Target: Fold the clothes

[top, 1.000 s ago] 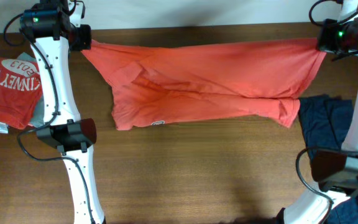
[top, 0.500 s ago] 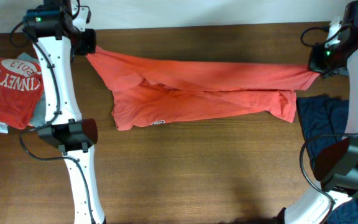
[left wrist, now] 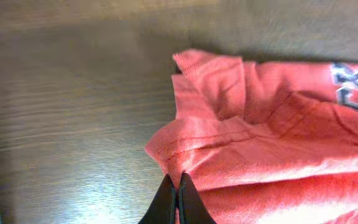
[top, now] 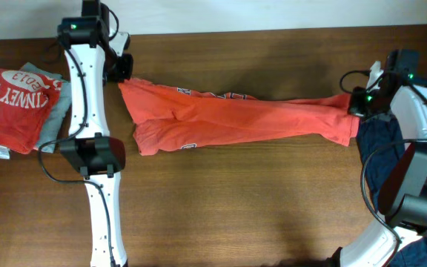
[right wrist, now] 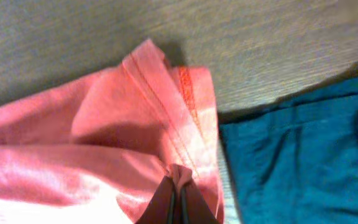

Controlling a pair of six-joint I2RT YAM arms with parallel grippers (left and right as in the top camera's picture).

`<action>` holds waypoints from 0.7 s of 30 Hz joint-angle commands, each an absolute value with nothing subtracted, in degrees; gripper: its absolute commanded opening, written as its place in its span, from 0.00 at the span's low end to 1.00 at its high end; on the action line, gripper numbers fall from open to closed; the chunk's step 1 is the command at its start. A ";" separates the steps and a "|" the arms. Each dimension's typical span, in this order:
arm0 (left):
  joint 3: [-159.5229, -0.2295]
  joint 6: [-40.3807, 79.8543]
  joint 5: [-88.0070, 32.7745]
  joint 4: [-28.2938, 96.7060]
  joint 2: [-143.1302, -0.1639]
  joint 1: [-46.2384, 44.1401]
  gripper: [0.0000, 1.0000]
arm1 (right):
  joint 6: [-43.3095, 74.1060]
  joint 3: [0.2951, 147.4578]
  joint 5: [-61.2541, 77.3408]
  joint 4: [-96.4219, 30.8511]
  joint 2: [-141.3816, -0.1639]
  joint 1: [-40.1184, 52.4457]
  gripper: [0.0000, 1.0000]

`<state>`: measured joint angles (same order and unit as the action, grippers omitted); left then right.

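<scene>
The red-orange T-shirt (top: 236,119) lies across the table as a long narrow band, doubled over on itself, with printed letters (top: 221,95) showing along its far edge. My left gripper (top: 124,76) is shut on the shirt's left end; in the left wrist view its fingertips (left wrist: 178,182) pinch a hem of the shirt (left wrist: 260,143). At the other end my right gripper (top: 353,107) is shut on the shirt, with a tuft of fabric (right wrist: 104,143) nipped between its fingertips (right wrist: 179,171). The navy garment (top: 380,148) lies just right of that end, also seen in the right wrist view (right wrist: 297,149).
A folded red shirt with white lettering (top: 13,100) sits at the table's left edge on a grey cloth (top: 59,111). The left arm's base (top: 91,156) stands in front of the T-shirt's left end. The right arm's base (top: 414,196) is at the near edge, right of centre.
Both grippers have come down and inward from the far corners, carrying the shirt's far edge over its near part. The spread shirt is now a narrow folded band.
</scene>
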<state>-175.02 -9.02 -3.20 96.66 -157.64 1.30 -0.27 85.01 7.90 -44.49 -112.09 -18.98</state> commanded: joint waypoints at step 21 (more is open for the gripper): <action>-170.08 -9.28 -3.66 94.06 -143.55 1.80 0.99 | -3.20 83.55 12.16 -38.83 -119.20 -20.23 0.67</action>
<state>-169.38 -9.63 -3.20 94.98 -153.10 1.15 -2.00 83.77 10.70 -39.11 -116.44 -20.08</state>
